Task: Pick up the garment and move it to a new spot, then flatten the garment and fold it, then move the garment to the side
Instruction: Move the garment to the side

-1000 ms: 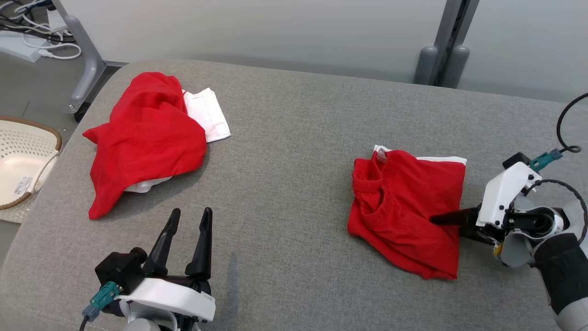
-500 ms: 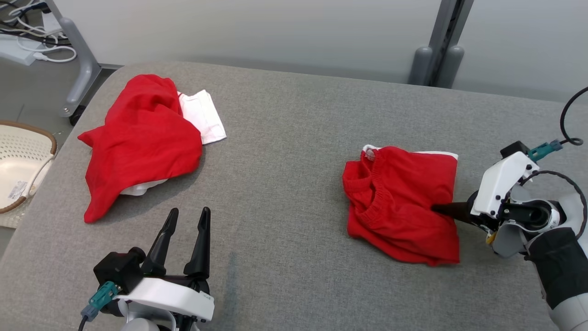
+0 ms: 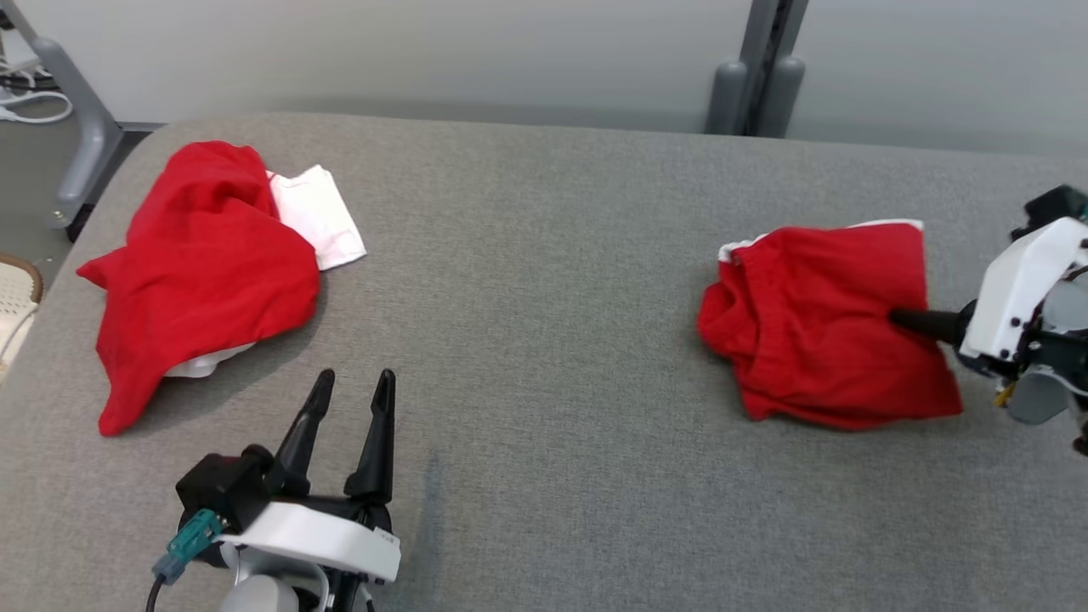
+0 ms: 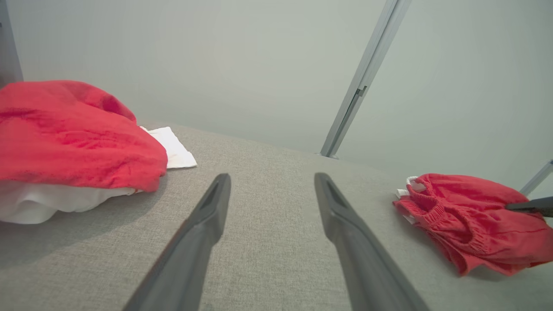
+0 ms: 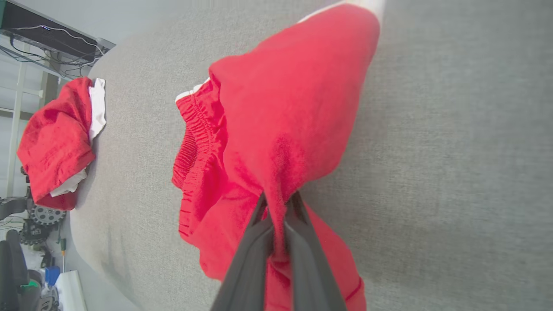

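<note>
The garment (image 3: 816,340) is a pair of red shorts with an elastic waistband and white trim, bunched on the right side of the grey padded table (image 3: 544,255). My right gripper (image 3: 897,317) comes in from the right and is shut on a pinched fold of its near-right edge. The right wrist view shows the red cloth (image 5: 281,108) squeezed between the two fingers of that gripper (image 5: 278,198). My left gripper (image 3: 353,387) stands open over bare table at the lower left, fingers (image 4: 216,203) apart with nothing between them, and the garment (image 4: 471,216) lies far to its right.
A second red garment heaped over white cloth (image 3: 204,263) lies at the table's far left. A perforated basket (image 3: 13,297) sits beyond the left edge. A grey post (image 3: 756,76) stands behind the table. Grey surface spreads between the two arms.
My right gripper has shut on the garment's edge and pulled it rightward and farther back, bunching it. The head view has shifted too. The left gripper has stayed open in place.
</note>
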Motion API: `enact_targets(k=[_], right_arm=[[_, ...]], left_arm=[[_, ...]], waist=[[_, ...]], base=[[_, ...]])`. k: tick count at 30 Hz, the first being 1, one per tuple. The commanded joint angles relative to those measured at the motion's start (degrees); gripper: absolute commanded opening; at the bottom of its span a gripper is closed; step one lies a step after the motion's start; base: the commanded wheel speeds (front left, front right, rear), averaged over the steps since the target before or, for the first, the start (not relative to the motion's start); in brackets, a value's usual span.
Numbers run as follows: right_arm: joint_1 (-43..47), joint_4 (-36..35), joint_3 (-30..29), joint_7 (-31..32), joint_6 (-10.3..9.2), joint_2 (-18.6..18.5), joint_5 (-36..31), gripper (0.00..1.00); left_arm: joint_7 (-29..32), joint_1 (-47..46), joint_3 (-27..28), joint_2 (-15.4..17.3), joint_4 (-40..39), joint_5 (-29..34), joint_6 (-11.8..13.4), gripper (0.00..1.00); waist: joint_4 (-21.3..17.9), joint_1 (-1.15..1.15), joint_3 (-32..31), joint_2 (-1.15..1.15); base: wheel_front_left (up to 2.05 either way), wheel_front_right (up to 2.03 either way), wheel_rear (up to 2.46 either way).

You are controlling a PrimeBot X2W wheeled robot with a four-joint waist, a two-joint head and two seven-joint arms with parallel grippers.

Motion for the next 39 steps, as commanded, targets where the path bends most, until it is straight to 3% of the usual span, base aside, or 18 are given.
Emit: enact_targets(k=[1, 7, 20, 29, 39], right_arm=[[-0.46, -0.87, 0.11, -0.59, 0.06, -0.8, -0.16, 0.0], [-3.71, -3.18, 2.51, -4.19, 0.06, -6.15, -1.62, 0.0], [-14.71, -0.6, 7.54, -8.84, 0.05, -10.81, -5.66, 0.0], [-23.89, 2.03, 11.12, -13.86, 0.04, -14.46, -10.45, 0.0], [-30.44, 9.7, 12.6, -18.89, 0.04, -16.23, -15.48, 0.0]], left_arm=[[-0.24, -1.56, 0.08, 0.19, -0.41, 0.49, -0.18, 1.0], [-0.24, -4.26, -0.71, 0.2, -3.27, 2.26, -0.36, 1.0], [-0.17, -12.79, -7.07, 0.2, -7.05, 6.66, -0.42, 1.0], [-0.17, -16.7, -9.6, 0.61, -7.28, 7.46, -0.47, 1.0], [-0.16, -17.5, -9.72, 1.22, -7.43, 7.02, -0.48, 1.0]], waist=[[-0.97, 0.0, 1.16, 0.0], [-4.88, 0.0, 5.77, 0.0], [-11.41, 0.0, 16.23, 0.0], [-12.22, 0.0, 23.34, 0.0], [-11.69, 0.0, 25.08, 0.0]], base=[[0.0, 0.0, 0.0], [0.0, 0.0, 0.0], [0.0, 0.0, 0.0], [0.0, 0.0, 0.0], [0.0, 0.0, 0.0]])
